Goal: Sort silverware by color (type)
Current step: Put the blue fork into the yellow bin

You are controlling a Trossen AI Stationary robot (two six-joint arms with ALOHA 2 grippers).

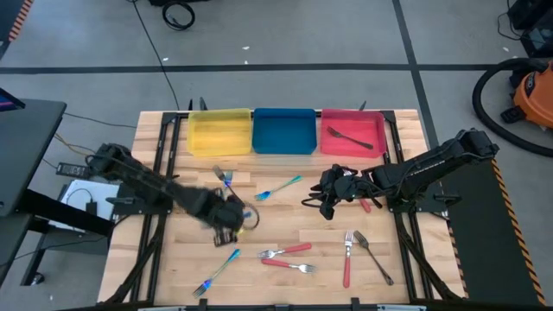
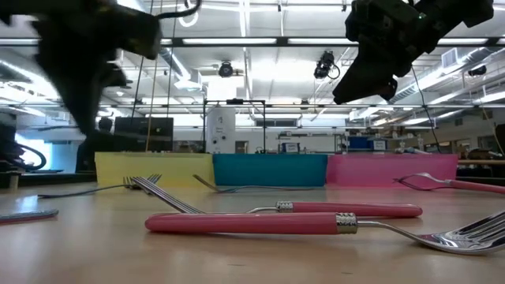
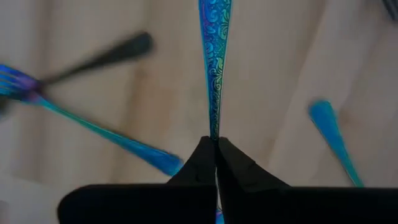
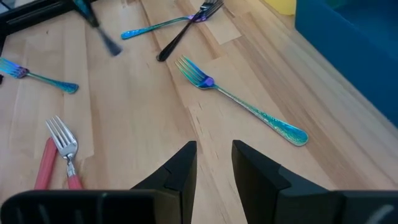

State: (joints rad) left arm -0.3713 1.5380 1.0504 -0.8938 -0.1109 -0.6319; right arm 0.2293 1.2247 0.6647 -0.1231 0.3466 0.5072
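Note:
My left gripper (image 1: 232,216) is over the table's middle left, shut on an iridescent blue-teal utensil (image 3: 215,68). My right gripper (image 4: 214,163) is open, above bare wood right of centre, with nothing between its fingers. An iridescent fork (image 4: 242,104) lies flat just ahead of it. More silverware lies flat on the table: an iridescent fork (image 1: 216,271) near the front, an iridescent fork crossed with a dark utensil (image 1: 225,177), several red-handled pieces (image 1: 287,257) and a grey fork (image 1: 373,257). A dark fork (image 1: 346,136) lies in the red tray. My left gripper pinches the iridescent utensil between its two fingertips (image 3: 202,155), on the narrow part of its patterned handle (image 3: 214,127). The wider handle end sticks straight out beyond the fingertips, in line with the fingers. A bit of blue shows behind the fingertips. The utensil appears lifted off the wood.
Yellow (image 1: 220,134), blue (image 1: 283,131) and red (image 1: 356,142) trays stand side by side along the table's far edge. A red-handled piece (image 1: 367,205) lies under the right arm. Bare wood shows between the two grippers.

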